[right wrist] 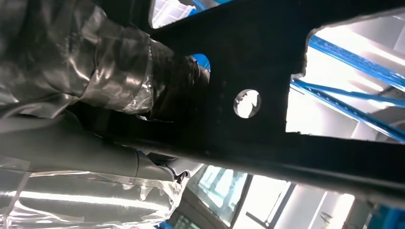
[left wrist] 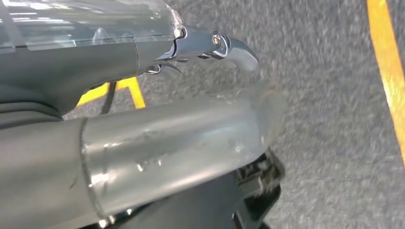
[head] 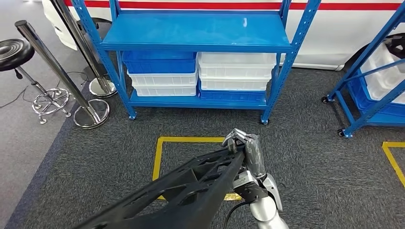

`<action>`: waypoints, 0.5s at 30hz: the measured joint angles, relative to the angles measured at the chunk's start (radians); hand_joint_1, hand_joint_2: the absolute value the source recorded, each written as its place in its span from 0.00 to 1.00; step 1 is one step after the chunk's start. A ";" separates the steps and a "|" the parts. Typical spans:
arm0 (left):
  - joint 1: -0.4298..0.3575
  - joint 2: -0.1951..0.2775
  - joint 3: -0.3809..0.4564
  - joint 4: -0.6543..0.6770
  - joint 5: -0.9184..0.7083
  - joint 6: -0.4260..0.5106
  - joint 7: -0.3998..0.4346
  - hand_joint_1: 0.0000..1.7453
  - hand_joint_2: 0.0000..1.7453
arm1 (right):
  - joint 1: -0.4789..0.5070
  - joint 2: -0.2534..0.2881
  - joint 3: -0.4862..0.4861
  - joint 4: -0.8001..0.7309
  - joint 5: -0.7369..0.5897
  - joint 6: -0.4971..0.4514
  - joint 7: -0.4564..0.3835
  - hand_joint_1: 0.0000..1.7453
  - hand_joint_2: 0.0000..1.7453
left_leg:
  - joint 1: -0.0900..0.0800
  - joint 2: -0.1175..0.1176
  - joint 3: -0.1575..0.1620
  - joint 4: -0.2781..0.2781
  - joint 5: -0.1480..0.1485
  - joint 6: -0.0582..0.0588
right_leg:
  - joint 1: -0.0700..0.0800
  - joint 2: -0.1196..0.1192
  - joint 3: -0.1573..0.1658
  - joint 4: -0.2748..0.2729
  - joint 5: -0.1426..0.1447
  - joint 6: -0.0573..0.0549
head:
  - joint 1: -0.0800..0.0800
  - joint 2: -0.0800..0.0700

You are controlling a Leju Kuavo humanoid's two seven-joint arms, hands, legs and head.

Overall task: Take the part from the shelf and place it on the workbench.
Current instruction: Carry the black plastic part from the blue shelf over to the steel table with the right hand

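The part (head: 191,183) is a long black openwork frame that slants from the lower left of the head view up to the middle. My right hand (head: 246,148) grips its far end above the carpet. In the right wrist view the black part (right wrist: 267,62), with a round hole and cut-outs, lies across my taped right hand (right wrist: 95,76), whose fingers wrap around it. My left hand (left wrist: 167,138) shows a taped thumb and fingers with carpet between them. A dark piece (left wrist: 253,191) sits just beyond the thumb; whether that hand holds it is unclear. The blue shelf (head: 196,31) stands ahead with a bare top board.
White and blue bins (head: 236,71) are stacked on the shelf's lower level. A second blue rack (head: 372,71) stands at the right. To the left are a black stool (head: 14,52) and chrome posts (head: 57,71). A yellow taped square (head: 160,152) marks the carpet under the part.
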 joint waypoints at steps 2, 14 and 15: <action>0.001 0.000 0.000 0.000 0.000 0.000 0.000 0.00 0.00 | 0.000 0.001 0.000 0.000 0.000 0.000 0.000 1.00 0.00 | 0.005 -0.003 -0.028 0.090 -0.099 -0.014 | -0.004 -0.003 -0.029 -0.002 0.027 -0.008 | 0.000 0.000; -0.003 0.001 0.000 0.000 -0.001 -0.003 0.000 0.00 0.00 | 0.003 0.003 0.001 -0.005 0.000 -0.001 0.000 1.00 0.00 | 0.003 -0.003 0.206 -0.050 -0.139 0.016 | -0.003 -0.006 -0.156 0.016 0.139 0.035 | 0.000 0.000; -0.003 0.001 0.000 0.000 -0.001 -0.003 0.000 0.00 0.00 | 0.003 0.003 0.001 -0.005 0.000 -0.001 0.001 1.00 0.00 | 0.005 -0.001 0.199 -0.053 -0.128 0.025 | -0.004 -0.003 -0.164 0.029 0.122 0.039 | 0.000 0.000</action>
